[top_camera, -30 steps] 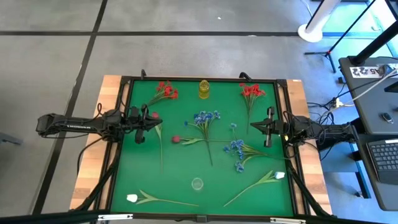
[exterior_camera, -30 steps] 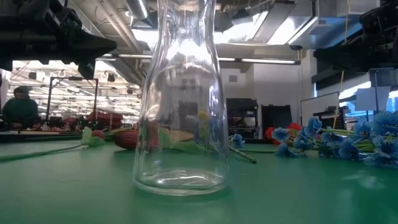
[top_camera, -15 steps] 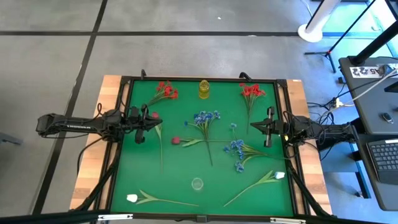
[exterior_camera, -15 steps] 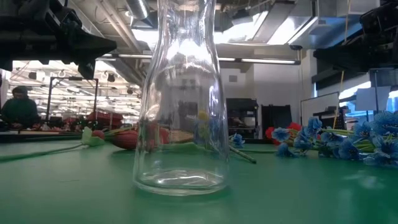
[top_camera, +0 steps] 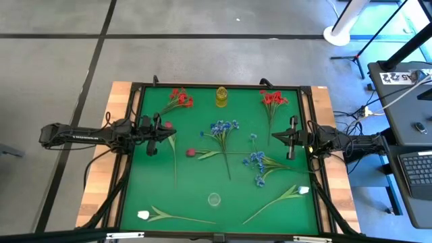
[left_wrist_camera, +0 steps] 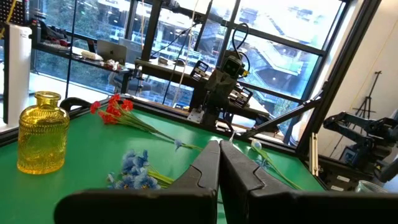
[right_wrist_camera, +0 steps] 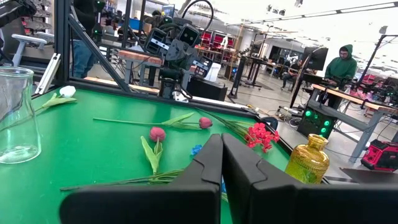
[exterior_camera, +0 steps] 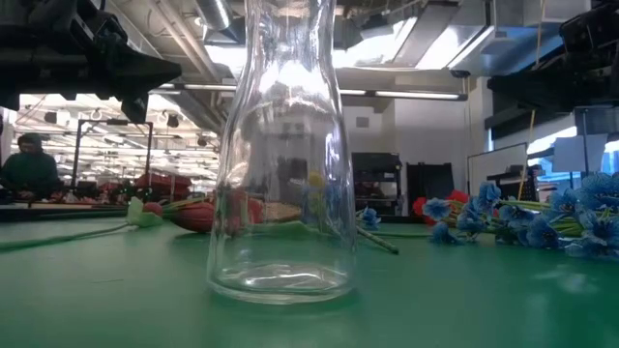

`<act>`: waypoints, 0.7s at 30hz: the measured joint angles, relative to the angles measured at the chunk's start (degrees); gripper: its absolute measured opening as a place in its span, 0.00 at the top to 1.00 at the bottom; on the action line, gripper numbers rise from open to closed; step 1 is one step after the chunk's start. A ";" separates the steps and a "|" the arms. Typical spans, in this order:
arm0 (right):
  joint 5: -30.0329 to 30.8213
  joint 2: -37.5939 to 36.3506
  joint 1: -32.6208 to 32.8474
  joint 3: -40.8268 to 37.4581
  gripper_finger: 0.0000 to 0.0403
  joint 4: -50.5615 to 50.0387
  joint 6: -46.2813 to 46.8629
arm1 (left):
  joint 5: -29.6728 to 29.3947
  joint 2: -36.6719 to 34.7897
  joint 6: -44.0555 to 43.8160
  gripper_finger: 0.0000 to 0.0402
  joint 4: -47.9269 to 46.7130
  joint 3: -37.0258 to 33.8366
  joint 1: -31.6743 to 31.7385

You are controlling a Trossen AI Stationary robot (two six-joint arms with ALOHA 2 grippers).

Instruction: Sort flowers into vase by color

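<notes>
Both my hands hang idle, fingers pressed together on nothing: left hand at the bench's left edge, right hand at its right edge. The flowers lie scattered flat between them, unsorted; clear vase waits near the front edge.

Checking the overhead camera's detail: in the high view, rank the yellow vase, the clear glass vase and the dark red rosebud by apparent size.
1. Yellow vase
2. Clear glass vase
3. Dark red rosebud

The two vases look close in size.
</notes>
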 joint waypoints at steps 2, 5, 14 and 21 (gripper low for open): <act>0.00 0.01 0.00 0.00 0.98 0.00 -0.01 | 0.00 0.00 0.00 1.00 -0.01 0.00 0.00; -0.01 -0.01 0.00 0.00 0.98 0.01 0.00 | -0.01 0.00 -0.01 1.00 0.00 -0.01 0.02; -0.01 -0.01 0.00 0.00 0.98 0.00 0.00 | -0.01 0.00 2.71 1.00 0.02 -0.01 0.02; 0.00 0.01 0.00 0.00 0.98 0.02 -0.01 | -0.02 -0.02 5.17 1.00 0.94 -0.02 0.02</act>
